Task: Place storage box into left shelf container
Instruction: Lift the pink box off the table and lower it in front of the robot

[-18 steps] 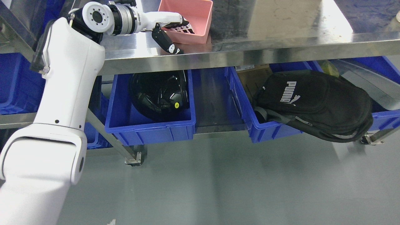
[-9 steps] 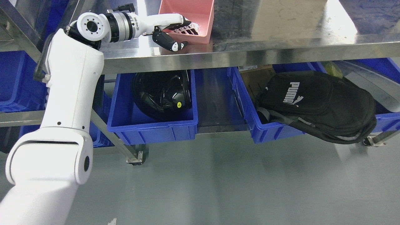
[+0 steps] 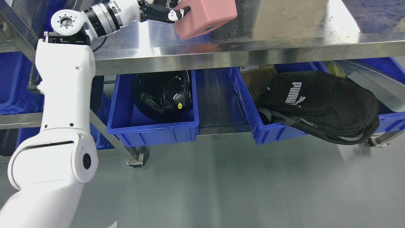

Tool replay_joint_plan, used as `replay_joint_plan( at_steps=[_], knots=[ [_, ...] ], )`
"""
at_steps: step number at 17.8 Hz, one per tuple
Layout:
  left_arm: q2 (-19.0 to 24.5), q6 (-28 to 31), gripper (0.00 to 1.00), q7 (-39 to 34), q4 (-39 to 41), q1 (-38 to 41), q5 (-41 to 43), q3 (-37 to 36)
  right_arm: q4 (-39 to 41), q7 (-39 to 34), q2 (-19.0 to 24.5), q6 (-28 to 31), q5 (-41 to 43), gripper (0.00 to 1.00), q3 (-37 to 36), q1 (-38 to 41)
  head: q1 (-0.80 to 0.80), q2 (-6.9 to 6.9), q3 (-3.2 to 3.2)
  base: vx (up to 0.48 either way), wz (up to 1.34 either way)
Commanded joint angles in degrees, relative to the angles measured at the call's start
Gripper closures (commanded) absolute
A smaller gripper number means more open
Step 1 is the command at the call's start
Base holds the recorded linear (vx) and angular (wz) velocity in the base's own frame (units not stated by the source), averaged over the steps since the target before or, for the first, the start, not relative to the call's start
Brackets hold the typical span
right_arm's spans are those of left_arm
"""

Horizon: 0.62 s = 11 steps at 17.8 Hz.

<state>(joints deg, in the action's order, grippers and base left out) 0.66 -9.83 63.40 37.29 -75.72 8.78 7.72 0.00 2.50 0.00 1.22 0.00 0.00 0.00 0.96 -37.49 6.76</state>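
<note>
left hand (image 3: 164, 12) gripping pink storage box (image 3: 205, 15) (tilted)

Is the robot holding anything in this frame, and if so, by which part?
Yes: the left hand grips the pink storage box at its left rim, lifted and tilted above the steel table.

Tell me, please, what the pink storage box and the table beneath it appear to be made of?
The pink storage box looks like matte moulded plastic: uniform colour, rounded corners, no glare. The table looks like brushed stainless steel: silvery, with bright reflections and faint scuffs.
</note>
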Motion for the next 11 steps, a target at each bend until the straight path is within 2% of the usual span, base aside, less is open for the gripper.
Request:
replay_joint_plan(
  at_steps=[1,4,6,7,9,11],
  knots=[
    [0.3,4.4,1.00,-1.3,6.8,2.1,-21.9,5.4,1.0,0.0,-1.0,0.0,-0.1,0.00,-0.3,0.5,0.00,0.00,0.00,0.000,0.00],
    [0.3,4.6,1.00,-6.2,21.2,9.7,-34.5,-0.1,1.0,0.0,-1.0,0.0,-0.1,0.00,-0.3,0.5,0.00,0.00,0.00,0.000,0.00],
    [0.3,3.3,1.00,-14.6,37.2,20.8,-37.3,-6.6,1.0,0.0,-1.0,0.0,-0.1,0.00,-0.3,0.5,0.00,0.00,0.00,0.000,0.00],
    [0.3,1.8,0.99,-18.7,43.2,25.3,-37.3,-9.0,1.0,0.0,-1.0,0.0,-0.1,0.00,-0.3,0.5,0.00,0.00,0.00,0.000,0.00],
    [0.3,-4.7,0.99,-31.4,52.6,34.3,-37.3,-14.1,1.0,0.0,-1.0,0.0,-0.1,0.00,-0.3,0.5,0.00,0.00,0.00,0.000,0.00],
    [0.3,-10.4,0.99,-36.3,54.4,39.0,-37.3,-17.4,1.0,0.0,-1.0,0.0,-0.1,0.00,-0.3,0.5,0.00,0.01,0.00,0.000,0.00]
  ],
)
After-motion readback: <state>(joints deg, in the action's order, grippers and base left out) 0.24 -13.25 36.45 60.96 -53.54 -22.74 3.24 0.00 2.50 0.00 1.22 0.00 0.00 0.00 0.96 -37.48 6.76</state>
